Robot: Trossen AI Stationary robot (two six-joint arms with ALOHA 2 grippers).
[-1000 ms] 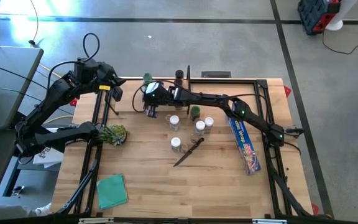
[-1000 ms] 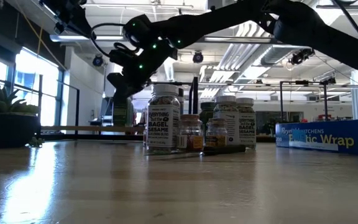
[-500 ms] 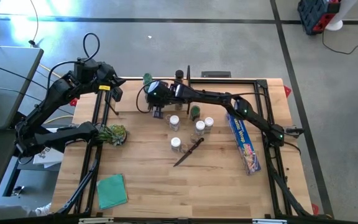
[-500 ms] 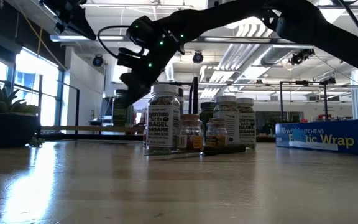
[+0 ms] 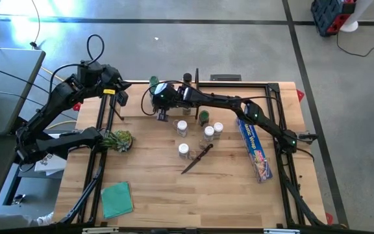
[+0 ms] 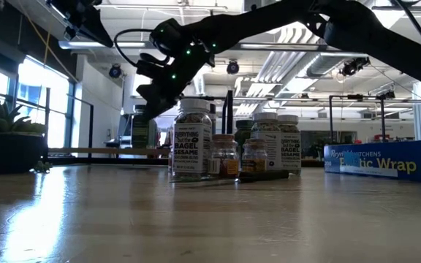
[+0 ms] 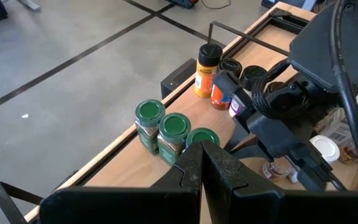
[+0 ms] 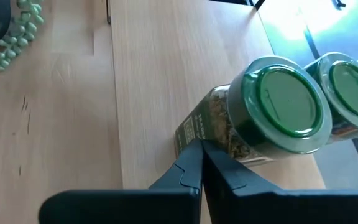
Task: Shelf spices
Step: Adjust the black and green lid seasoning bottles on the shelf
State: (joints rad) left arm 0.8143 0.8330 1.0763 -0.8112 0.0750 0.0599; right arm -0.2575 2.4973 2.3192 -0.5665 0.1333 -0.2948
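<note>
Green round caps (image 8: 283, 102), pale wooden shelf (image 8: 148, 74).

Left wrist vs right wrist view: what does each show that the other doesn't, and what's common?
Only the left wrist view: the right gripper seen from outside, an orange jar with a black cap, a white-capped jar, and three green-capped jars in a row on the shelf.
Only the right wrist view: a green bead-like thing on the table.
Both: green-capped jars, and each arm's own fingers shut with nothing between them.
</note>
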